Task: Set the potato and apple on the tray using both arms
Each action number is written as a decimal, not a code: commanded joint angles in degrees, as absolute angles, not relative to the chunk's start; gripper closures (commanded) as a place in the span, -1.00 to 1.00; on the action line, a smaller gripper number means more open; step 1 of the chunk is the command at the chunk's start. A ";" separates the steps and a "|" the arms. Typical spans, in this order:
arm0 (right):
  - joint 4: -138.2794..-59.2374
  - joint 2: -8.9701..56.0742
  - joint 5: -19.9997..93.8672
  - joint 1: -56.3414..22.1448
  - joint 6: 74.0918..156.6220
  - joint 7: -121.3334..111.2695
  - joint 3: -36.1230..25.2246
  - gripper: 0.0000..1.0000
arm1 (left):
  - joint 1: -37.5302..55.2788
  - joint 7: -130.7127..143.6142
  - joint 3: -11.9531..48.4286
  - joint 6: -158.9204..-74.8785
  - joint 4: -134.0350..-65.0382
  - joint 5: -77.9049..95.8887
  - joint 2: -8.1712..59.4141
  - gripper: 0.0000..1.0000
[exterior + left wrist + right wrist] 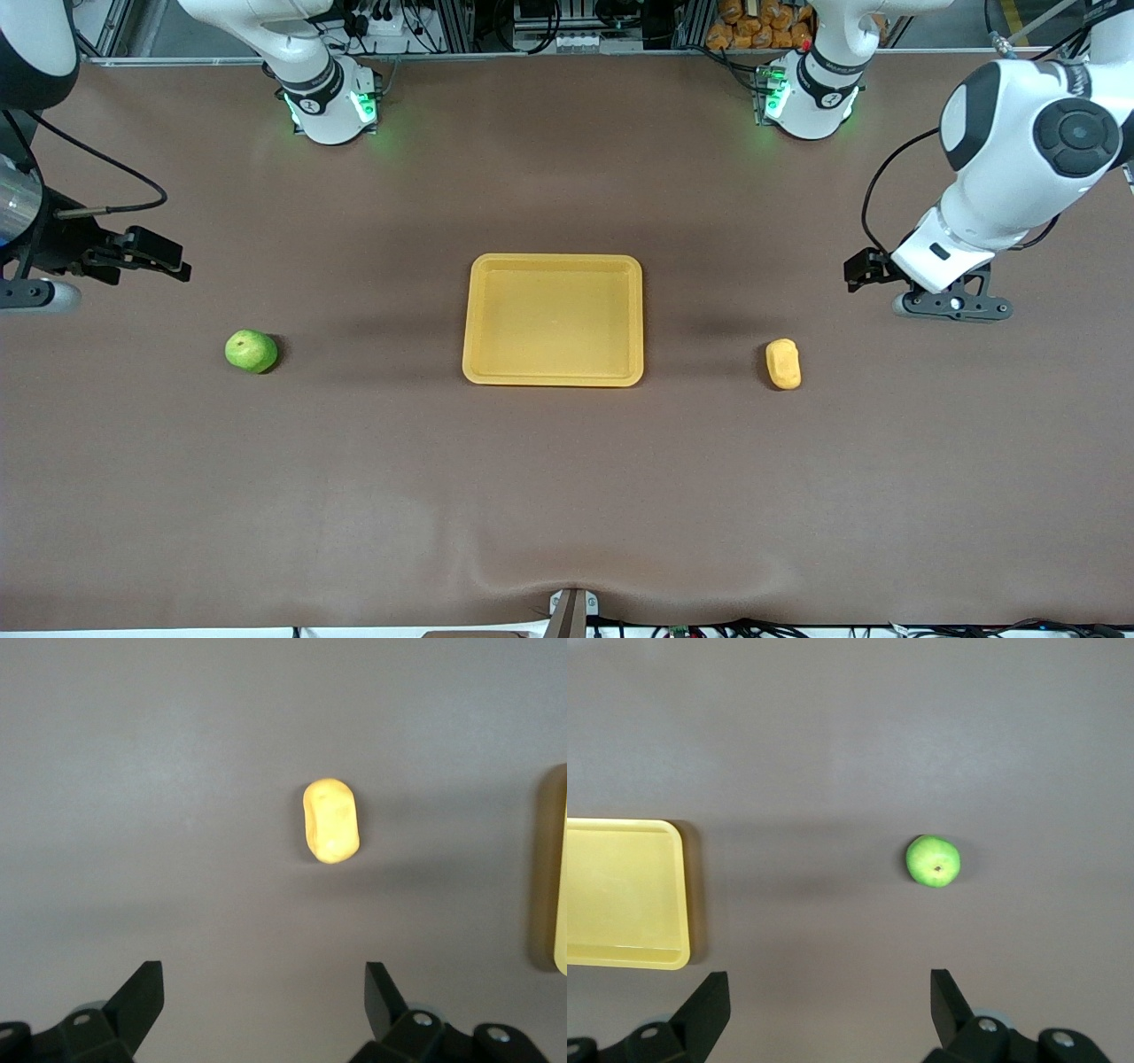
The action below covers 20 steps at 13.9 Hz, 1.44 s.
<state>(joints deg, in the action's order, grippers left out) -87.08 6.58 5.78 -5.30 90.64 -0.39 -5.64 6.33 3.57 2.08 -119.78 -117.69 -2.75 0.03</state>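
Brown matting covers the whole desk [567,496], smooth except for a slight pucker at the middle of the edge nearest the front camera. Along the farthest edge stand the two white arm bases, each glowing green, with cables and aluminium framing at the back of the room.

At the middle of the desk sits the tray [553,319], shallow yellow plastic with rounded corners and a raised rim; nothing lies in it.

The left tool [952,304] hangs in the air over bare matting toward the left arm's end of the desk, above a spot a little farther from the front camera than the potato. Its wrist view shows both black fingers [142,1001] spread wide apart, gripping nothing and touching nothing. The right tool [146,252] hangs over the right arm's end of the desk, and its fingers [709,1010] likewise stand wide apart with nothing between them.

The apple [252,351], round and bright green with a dark dimple, rests on the matting well apart from the tray, toward the right arm's end. The potato [783,363], an oblong yellow-orange lump, lies on the matting between the tray and the left arm's end, clear of the tray's rim.

No writing on the tray or the fruit can be read.
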 commanded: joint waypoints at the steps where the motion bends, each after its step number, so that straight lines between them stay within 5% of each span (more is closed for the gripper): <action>1: -84.29 9.57 7.47 -4.40 93.23 0.26 -5.80 -1.00 | 6.42 3.69 2.63 -125.49 -119.09 -2.20 2.36 -1.00; 10: -84.29 23.01 8.26 2.29 111.96 -0.61 -5.89 -1.00 | 6.86 10.98 4.39 -137.10 -119.18 -1.67 12.47 -1.00; 20: -84.29 26.46 7.82 1.85 112.50 -0.79 -5.71 -1.00 | 7.12 18.54 4.57 -152.22 -124.01 -1.93 19.77 -1.00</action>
